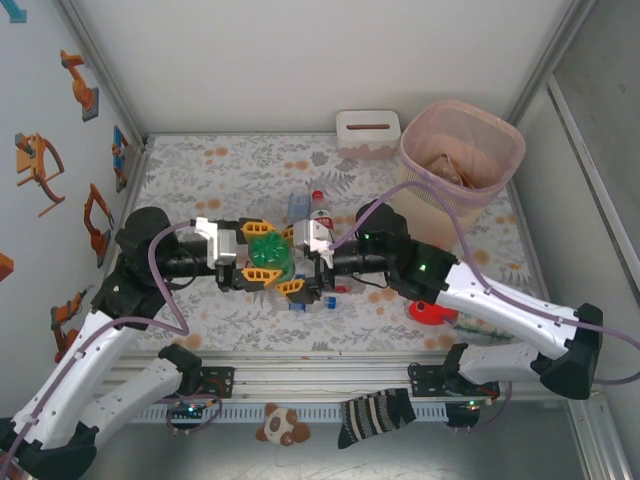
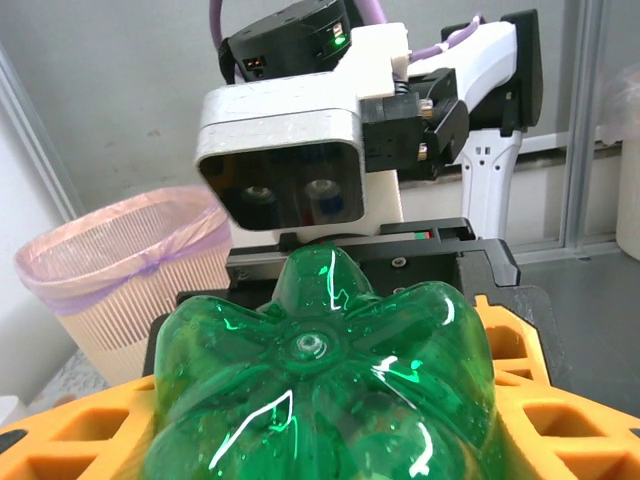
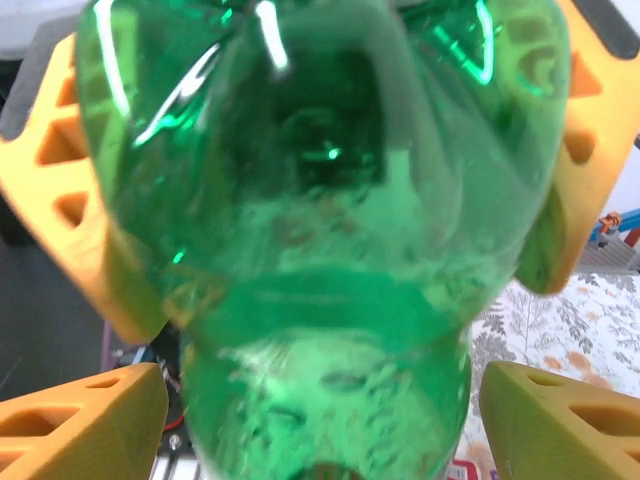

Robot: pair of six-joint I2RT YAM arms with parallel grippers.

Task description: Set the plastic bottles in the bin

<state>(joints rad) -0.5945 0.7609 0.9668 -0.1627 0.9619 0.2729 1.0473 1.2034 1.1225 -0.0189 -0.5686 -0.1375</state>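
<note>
A green plastic bottle (image 1: 268, 255) hangs over the middle of the table between both grippers. My left gripper (image 1: 255, 255) is shut on it; in the left wrist view the bottle's base (image 2: 320, 380) sits between that gripper's orange fingers (image 2: 70, 440). My right gripper (image 1: 288, 260) faces it from the right and stands open around the bottle (image 3: 320, 250), its fingers (image 3: 80, 420) apart from the sides. Two more bottles lie just behind: a clear one with a red cap (image 1: 318, 205) and a blue-labelled one (image 1: 298, 208). The pale pink bin (image 1: 462, 150) stands at the back right.
A white slotted tissue box (image 1: 368, 130) sits at the back beside the bin. A red plush toy (image 1: 432, 312) lies under my right arm. The bin (image 2: 120, 270) shows behind the right wrist in the left wrist view. Walls enclose the table on three sides.
</note>
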